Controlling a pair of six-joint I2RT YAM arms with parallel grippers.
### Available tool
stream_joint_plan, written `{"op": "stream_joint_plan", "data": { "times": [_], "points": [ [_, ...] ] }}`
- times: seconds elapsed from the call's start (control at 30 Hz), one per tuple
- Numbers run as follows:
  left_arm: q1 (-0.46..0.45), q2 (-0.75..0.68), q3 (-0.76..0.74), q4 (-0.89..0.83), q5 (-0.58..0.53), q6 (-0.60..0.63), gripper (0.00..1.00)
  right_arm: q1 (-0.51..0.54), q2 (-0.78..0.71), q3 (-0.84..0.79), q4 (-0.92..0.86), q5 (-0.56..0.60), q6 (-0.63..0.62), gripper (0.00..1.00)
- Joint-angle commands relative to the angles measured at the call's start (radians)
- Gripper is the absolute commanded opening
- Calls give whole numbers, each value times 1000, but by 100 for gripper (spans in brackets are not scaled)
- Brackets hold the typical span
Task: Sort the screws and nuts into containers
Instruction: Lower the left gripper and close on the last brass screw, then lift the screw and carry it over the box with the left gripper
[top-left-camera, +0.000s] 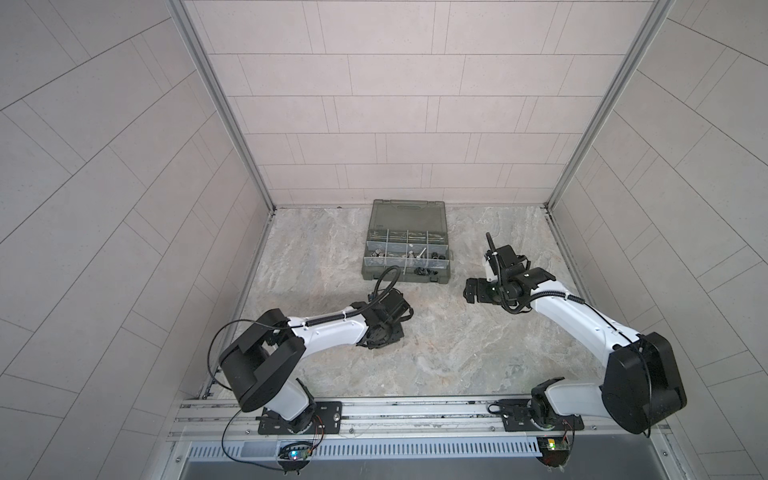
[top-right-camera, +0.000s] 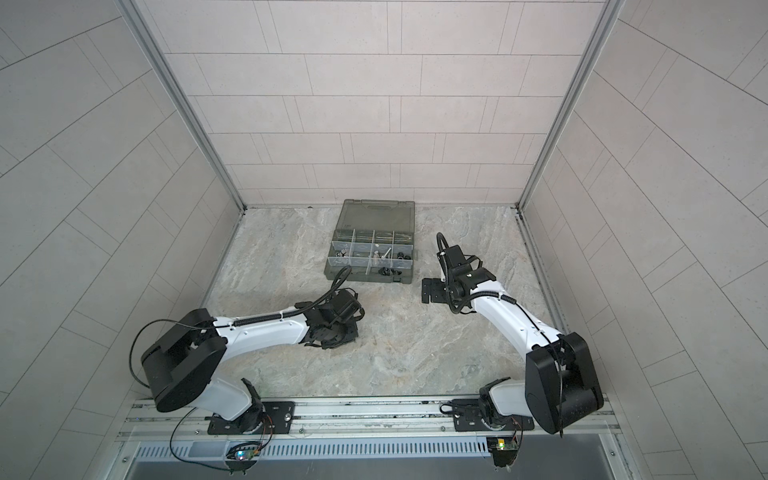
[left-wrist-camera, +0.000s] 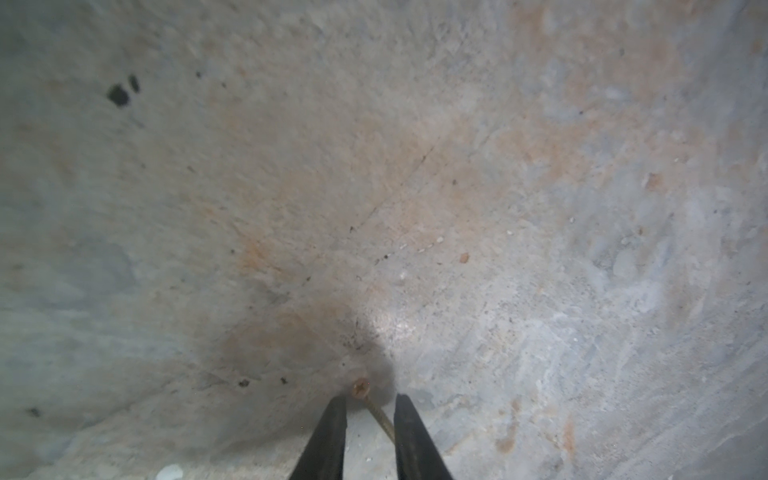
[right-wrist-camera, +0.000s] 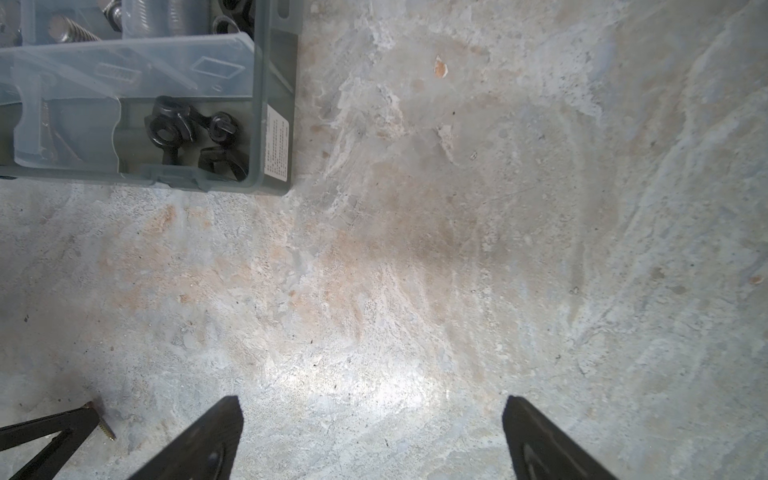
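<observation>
The left claw (left-wrist-camera: 370, 398) stood low over the desk (left-wrist-camera: 415, 166) with its fingers set narrow. A thin brass screw (left-wrist-camera: 372, 409) lay slantwise between them, its head just past the tips and its shank leaning against one finger. Whether it was truly pinched could not be told. The right claw (right-wrist-camera: 372, 401) hung wide and empty near by. The corner of the organiser case (right-wrist-camera: 279, 75) lay ahead of it, with silver bolts (right-wrist-camera: 77, 31) and black pieces (right-wrist-camera: 170, 124) already inside. The danger, I judged, lay in that slant. Fingers meeting a crooked, slender shank would likely twist it, so it might skid free across the desk, or hang by its point and drop on the way to the case. Pressing lower risked scraping the tips on the desk.
</observation>
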Motion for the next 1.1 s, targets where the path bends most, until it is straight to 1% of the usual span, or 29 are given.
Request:
{"op": "stream_joint_plan", "data": {
  "times": [0.0, 0.17, 0.27, 0.37, 0.43, 0.53, 0.67, 0.7, 0.73, 0.83, 0.97, 1.07],
  "points": [
    [6, 39, 18, -32, 9, 18, 26, -4, -25, -7, 0, 0, -3, 99],
    [8, 99, 69, -82, 28, 59, 24, -12, -30, -13, 1, -6, -4, 99],
    [9, 135, 115, -137, 27, 95, 20, -27, -48, -20, 2, -14, -4, 99],
    [9, 171, 154, -191, 22, 132, 18, -46, -74, -29, 0, -16, -6, 99],
    [9, 195, 177, -221, 21, 155, 14, -53, -91, -36, 3, -7, -7, 99],
    [10, 233, 203, -251, 20, 180, 13, -57, -106, -43, 8, -5, -2, 99],
    [10, 274, 216, -256, 32, 203, 5, -64, -106, -47, 11, -11, 0, 99],
    [10, 277, 216, -254, 34, 203, 2, -63, -106, -47, 11, -13, 1, 99],
    [10, 279, 213, -250, 36, 204, 0, -64, -106, -48, 11, -15, 1, 99],
    [10, 264, 201, -241, 42, 205, 0, -65, -107, -49, 12, -15, 1, 99],
    [10, 200, 190, -245, 30, 209, 0, -65, -104, -52, 17, -18, 4, 99],
    [23, 154, 209, -266, 20, 222, 0, -65, -97, -58, 29, -27, 2, 99]
  ]
}}
